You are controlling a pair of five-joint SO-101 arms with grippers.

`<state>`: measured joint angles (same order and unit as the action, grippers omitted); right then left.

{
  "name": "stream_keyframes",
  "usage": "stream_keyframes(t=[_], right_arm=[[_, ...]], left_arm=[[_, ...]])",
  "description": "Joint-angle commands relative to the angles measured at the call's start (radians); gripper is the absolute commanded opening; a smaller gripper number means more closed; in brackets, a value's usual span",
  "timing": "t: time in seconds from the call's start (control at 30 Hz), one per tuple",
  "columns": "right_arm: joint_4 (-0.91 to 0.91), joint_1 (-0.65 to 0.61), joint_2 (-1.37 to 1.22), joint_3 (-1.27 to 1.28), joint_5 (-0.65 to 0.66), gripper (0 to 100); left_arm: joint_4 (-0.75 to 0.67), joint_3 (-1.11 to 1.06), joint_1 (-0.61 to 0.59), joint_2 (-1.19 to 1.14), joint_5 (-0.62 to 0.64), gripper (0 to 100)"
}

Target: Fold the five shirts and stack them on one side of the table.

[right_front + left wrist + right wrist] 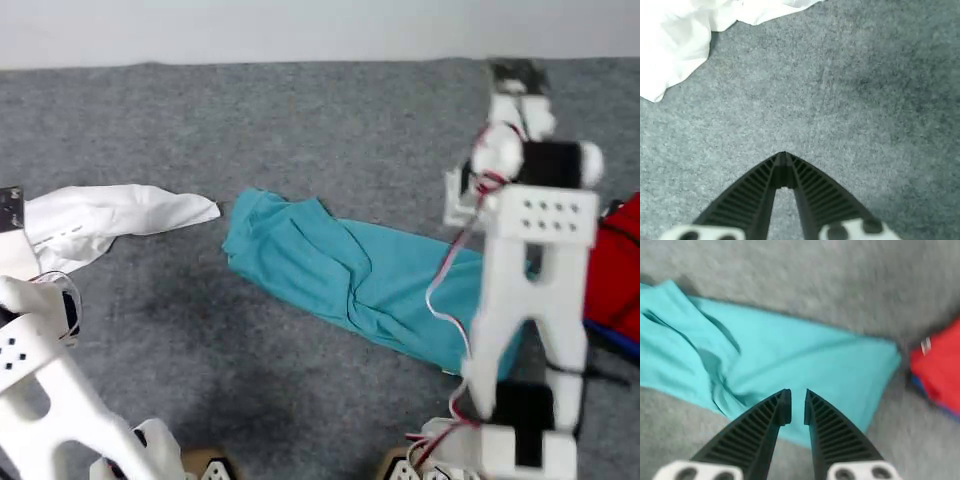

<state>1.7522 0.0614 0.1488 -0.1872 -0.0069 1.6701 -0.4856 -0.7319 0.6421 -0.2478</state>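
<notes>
A crumpled teal shirt [340, 270] lies spread across the middle of the grey felt table [300, 120]. A white shirt [100, 220] lies bunched at the left side. At the right edge sits a red shirt [615, 260]. My right arm [525, 260] stands over the teal shirt's right end. My right gripper [794, 401] hovers above the teal shirt [790, 350], narrowly open with nothing between its fingers. My left gripper [784, 156] is shut and empty over bare felt, a short way from the white shirt [675, 40].
A strip of blue cloth [625, 340] shows under the red shirt [940, 365]. My left arm [30, 360] occupies the front left corner. Bare felt stretches along the back of the table and in front of the teal shirt.
</notes>
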Motion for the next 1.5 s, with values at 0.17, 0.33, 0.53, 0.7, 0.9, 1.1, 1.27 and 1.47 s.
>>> stream_keyframes(t=[0.17,0.33,0.53,0.7,0.9,1.1,1.27,1.47], right_arm=[[-0.022,0.11,0.136,0.43,-0.11,9.1],[-0.122,0.176,0.084,0.488,-0.187,29.9],[-0.231,0.196,-0.025,0.542,-0.19,34.3],[-0.326,0.208,-0.148,0.542,-0.19,34.3],[-0.449,0.208,-0.285,0.537,-0.192,34.3],[-0.466,0.208,-0.374,0.537,-0.193,34.0],[-0.466,0.209,-0.417,0.535,-0.193,19.9],[-0.449,0.205,-0.42,0.535,-0.189,1.1]], left_arm=[[0.011,0.028,0.003,0.008,-0.006,0],[0.011,0.028,0.003,0.005,-0.006,0],[0.011,0.028,0.003,0.006,-0.006,0],[0.012,0.028,0.003,0.006,-0.006,0],[0.012,0.028,0.003,0.006,-0.006,0],[0.012,0.028,0.0,0.008,-0.008,0],[0.012,0.028,0.003,0.008,-0.008,0],[0.012,0.028,0.003,0.008,-0.008,0]])
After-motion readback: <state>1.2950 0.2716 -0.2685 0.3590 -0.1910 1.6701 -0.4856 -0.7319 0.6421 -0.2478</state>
